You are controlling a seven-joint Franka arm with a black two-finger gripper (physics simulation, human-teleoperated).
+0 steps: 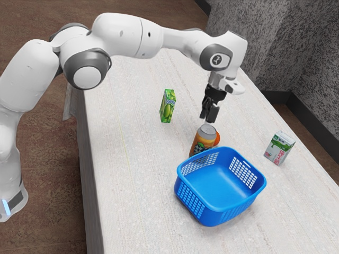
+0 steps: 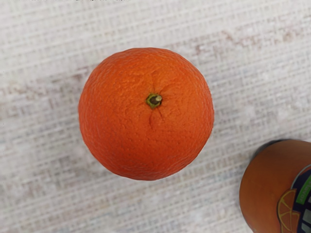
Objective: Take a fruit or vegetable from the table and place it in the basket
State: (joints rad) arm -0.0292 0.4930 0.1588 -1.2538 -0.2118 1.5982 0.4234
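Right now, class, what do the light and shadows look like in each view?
In the exterior view, soft light, with only a faint shadow by the base of the blue basket; in the wrist view, the orange darkens gently toward its lower edge, without harsh glare.

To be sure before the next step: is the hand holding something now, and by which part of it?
Nothing is held. The hand is above the orange, which lies on the table.

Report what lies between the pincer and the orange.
Nothing visible: the wrist view shows the orange uncovered beneath the pincer, with the can off to one side.
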